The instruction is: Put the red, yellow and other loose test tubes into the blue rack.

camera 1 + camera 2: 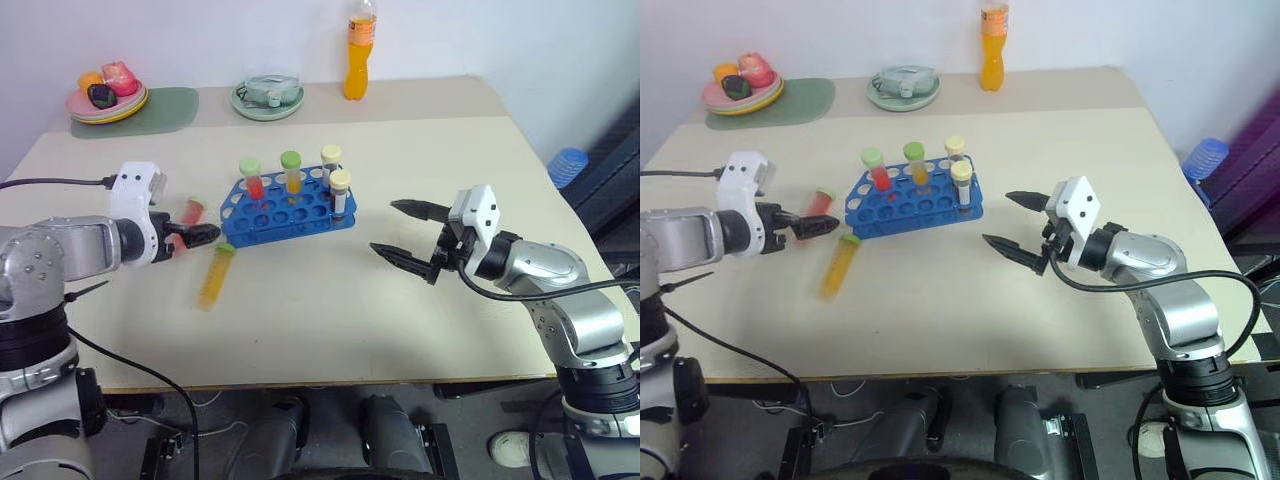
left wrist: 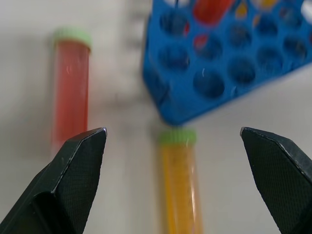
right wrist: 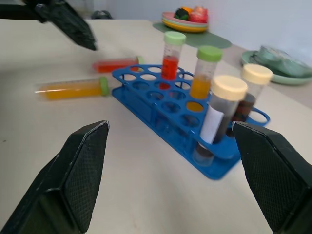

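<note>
Four capped tubes stand upright in the blue rack (image 1: pixel 288 207) at mid-table. A red tube (image 1: pixel 820 202) and a yellow tube (image 1: pixel 216 276) lie loose on the table just left of it. The left gripper (image 1: pixel 203 236), jaws apart and empty, hovers seemingly just above the red tube; the right gripper (image 1: pixel 402 232) gapes empty to the rack's right.

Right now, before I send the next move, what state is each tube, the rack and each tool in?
Red tube: loose, lying on the table left of the rack.
Yellow-orange tube: loose, lying on the table in front of the rack's left end.
Blue rack: upright, four capped tubes standing in it, many holes free.
Left tool: open, empty, by the loose tubes.
Right tool: open, empty, right of the rack.
</note>
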